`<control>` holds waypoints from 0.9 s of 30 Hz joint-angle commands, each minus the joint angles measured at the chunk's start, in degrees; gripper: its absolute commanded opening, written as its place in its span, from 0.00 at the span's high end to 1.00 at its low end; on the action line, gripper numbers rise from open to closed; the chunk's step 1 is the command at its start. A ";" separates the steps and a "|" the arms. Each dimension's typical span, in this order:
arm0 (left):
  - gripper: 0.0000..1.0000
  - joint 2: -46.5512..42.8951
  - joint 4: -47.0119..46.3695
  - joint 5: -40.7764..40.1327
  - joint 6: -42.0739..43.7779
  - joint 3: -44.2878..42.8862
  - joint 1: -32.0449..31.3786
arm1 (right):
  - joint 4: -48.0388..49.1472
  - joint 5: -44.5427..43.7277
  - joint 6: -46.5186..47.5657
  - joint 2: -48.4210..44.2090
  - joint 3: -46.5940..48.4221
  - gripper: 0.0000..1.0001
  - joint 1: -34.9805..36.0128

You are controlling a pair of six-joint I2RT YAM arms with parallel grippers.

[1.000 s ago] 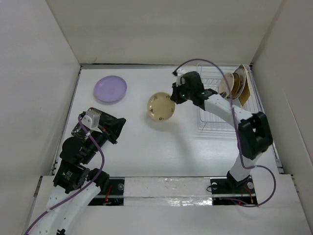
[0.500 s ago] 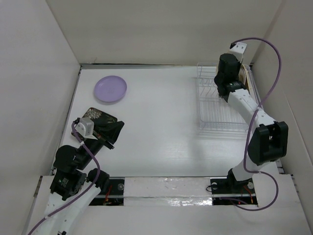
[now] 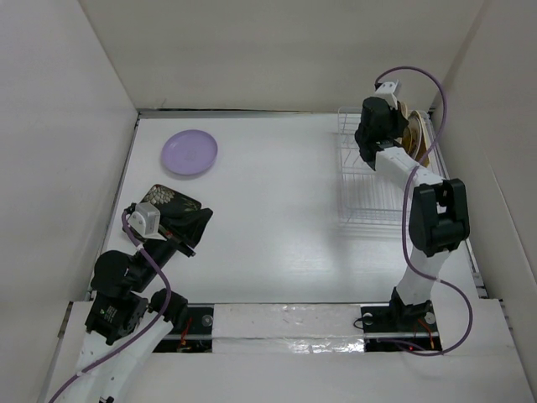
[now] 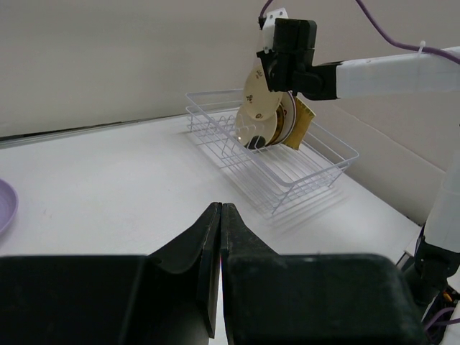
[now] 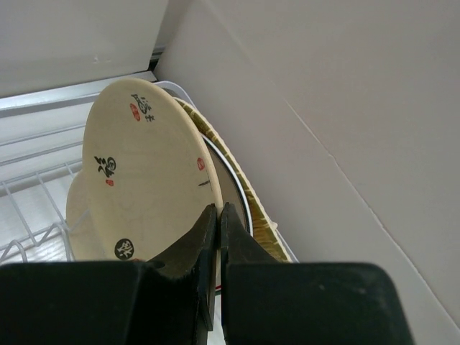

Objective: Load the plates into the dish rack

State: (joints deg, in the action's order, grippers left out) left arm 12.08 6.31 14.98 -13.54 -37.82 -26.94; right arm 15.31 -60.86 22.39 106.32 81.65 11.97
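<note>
cream plate (image 5: 140, 172): pinched by right gripper (image 5: 218, 215)
step: likely slotting it into rack (image 3: 362, 210)
next: lower, then release
left gripper (image 4: 220, 215): closed, empty

The round plate (image 3: 190, 152) on the white table (image 3: 268, 218) is light purple. The square plate (image 3: 172, 200) is black with pale specks, maybe flowers, but it is too small to tell. The cream plate (image 5: 140, 172) has little red and black marks. The woven plate (image 5: 242, 185) behind it is yellow like straw. The rack (image 4: 287, 169) is thin white wire, and the cables (image 3: 418, 70) are purple
</note>
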 commanded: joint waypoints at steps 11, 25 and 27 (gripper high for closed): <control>1.00 0.58 -2.53 0.22 0.18 -0.41 -0.31 | -2.30 4.78 -8.06 1.96 0.10 1.00 0.69; 1.00 3.13 -2.26 -1.27 0.36 -0.32 -0.31 | -12.84 12.51 -22.65 -8.92 0.96 0.42 4.11; 1.00 3.83 -2.26 -1.71 0.36 -0.32 -0.31 | -13.20 15.76 -26.25 -10.60 1.50 0.42 6.56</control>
State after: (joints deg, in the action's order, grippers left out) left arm 14.61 6.31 14.22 -13.54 -37.85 -26.94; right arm 2.33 -49.82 3.05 101.82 79.79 15.20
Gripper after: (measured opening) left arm 0.003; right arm 0.580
